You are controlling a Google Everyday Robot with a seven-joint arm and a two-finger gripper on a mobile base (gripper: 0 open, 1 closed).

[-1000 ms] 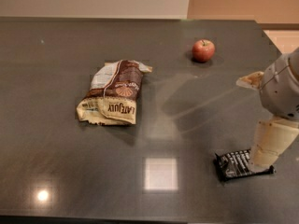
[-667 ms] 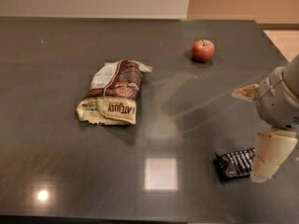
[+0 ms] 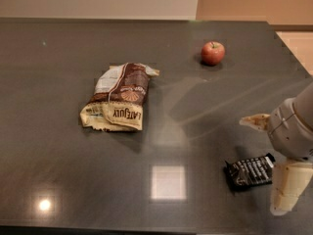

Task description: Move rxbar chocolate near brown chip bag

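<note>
The arm (image 3: 296,131) is entering from the right edge, low in the view and partly cut off by the frame. Its grey rounded wrist is sitting above the gripper (image 3: 286,190), which is hanging at the lower right corner, its cream-coloured end pointing downward.

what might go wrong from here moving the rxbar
1. The gripper sits at one end of the rxbar chocolate, off-centre; a grasp may catch only the wrapper's end.
2. The flat bar lies near the table's front edge; a nudge could slide it off.
3. The brown chip bag lies far off: a long carry.
</note>
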